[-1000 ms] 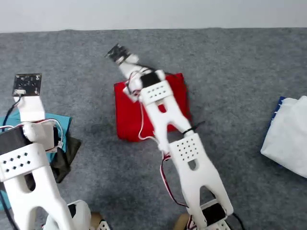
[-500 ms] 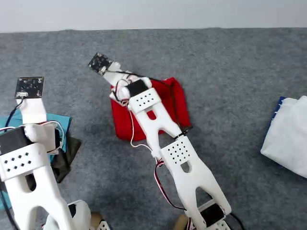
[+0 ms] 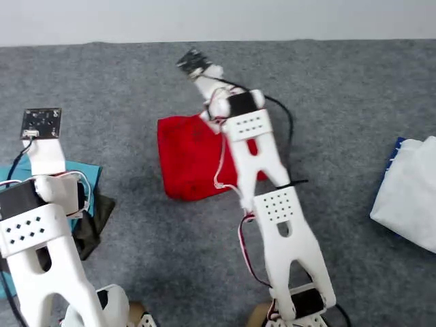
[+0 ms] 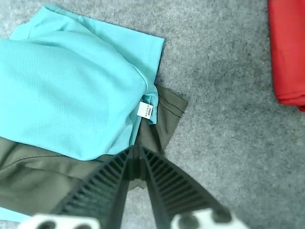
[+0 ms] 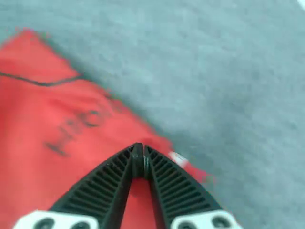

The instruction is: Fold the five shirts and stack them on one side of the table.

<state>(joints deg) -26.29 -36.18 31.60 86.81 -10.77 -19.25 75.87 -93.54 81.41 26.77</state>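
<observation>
High view has the right arm (image 3: 248,129) stretched over the red shirt (image 3: 187,160), which lies folded near the middle of the bench (image 3: 340,88), a little toward the left edge. We see that this arm has swung within the last second. Half a second ago its wrist sat over the shirt's far left corner, and now it has crossed to the far edge, closer to the shirt's right side.

The shirt changed with it. A flap that stood raised along its right side now lies flat, and the cloth reads as one roughly square block.

In the right wrist view the right fingers (image 5: 112,183) are clenched tip to tip over the red cloth, close to its edge. We cannot tell whether they pinch a bit of fabric or only press on it.

The left arm (image 3: 41,231) has kept still at the left edge. Its left fingers (image 4: 105,181) are clenched on nothing, above the teal shirt (image 4: 62,90) that lies on a dark shirt (image 4: 164,114). White cloth (image 3: 409,194) with something blue beneath it sits at the right edge.

We judge the red fold done or nearly so. What seems left for this shirt is carrying it across to the teal pile, and the cloth at the right edge looks untouched.
</observation>
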